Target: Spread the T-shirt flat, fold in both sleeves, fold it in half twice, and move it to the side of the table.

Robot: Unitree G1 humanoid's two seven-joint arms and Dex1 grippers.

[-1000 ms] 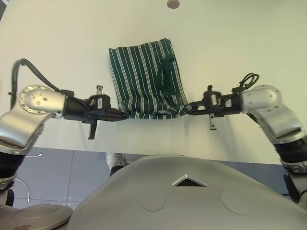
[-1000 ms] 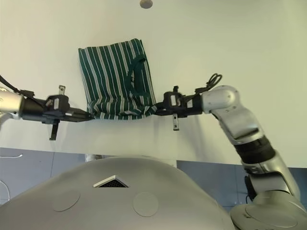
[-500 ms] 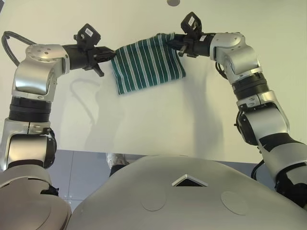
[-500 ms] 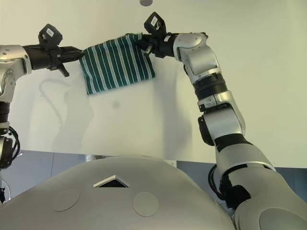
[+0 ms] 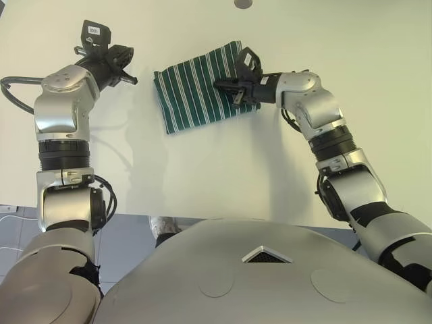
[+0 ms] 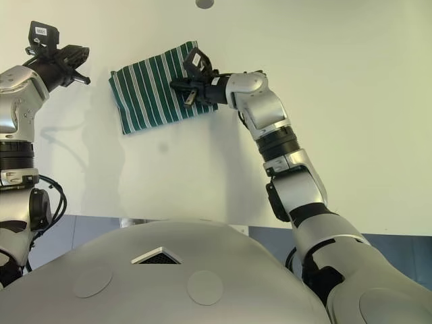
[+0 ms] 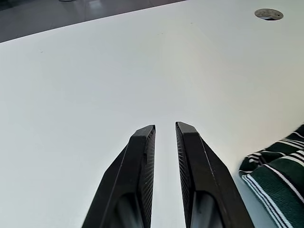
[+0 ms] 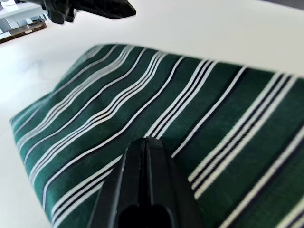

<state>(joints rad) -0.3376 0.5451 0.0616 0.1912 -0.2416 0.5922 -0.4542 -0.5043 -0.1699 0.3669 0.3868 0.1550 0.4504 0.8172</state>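
green cloth with thin white stripes, the t-shirt (image 5: 196,91) lies folded into a compact, roughly rectangular bundle on the far part of the white table (image 5: 270,175). it sits a little left of the middle and is turned at a slant, with its near left corner pointing toward the robot. the edges look fairly even, and the stacked layers show along the left edge.

the right gripper (image 5: 219,84) reaches in from the right over the right half of the bundle. in the right wrist view its two fingers (image 8: 135,171) are pressed together with no gap and no cloth between them. the tips are low over the stripes, but whether they touch the fabric cannot be told.

the left gripper (image 5: 132,79) is off to the left of the shirt, apart from it, over bare tabletop, with the arm bent upward at the elbow. its fingers (image 7: 140,161) stand nearly parallel with a narrow slit of table showing between them, and they hold nothing. in the left wrist view a corner of the shirt shows just off to one side of them.

a small round grey hole cover (image 5: 243,4) sits in the table beyond the shirt, at the far edge of the head views.
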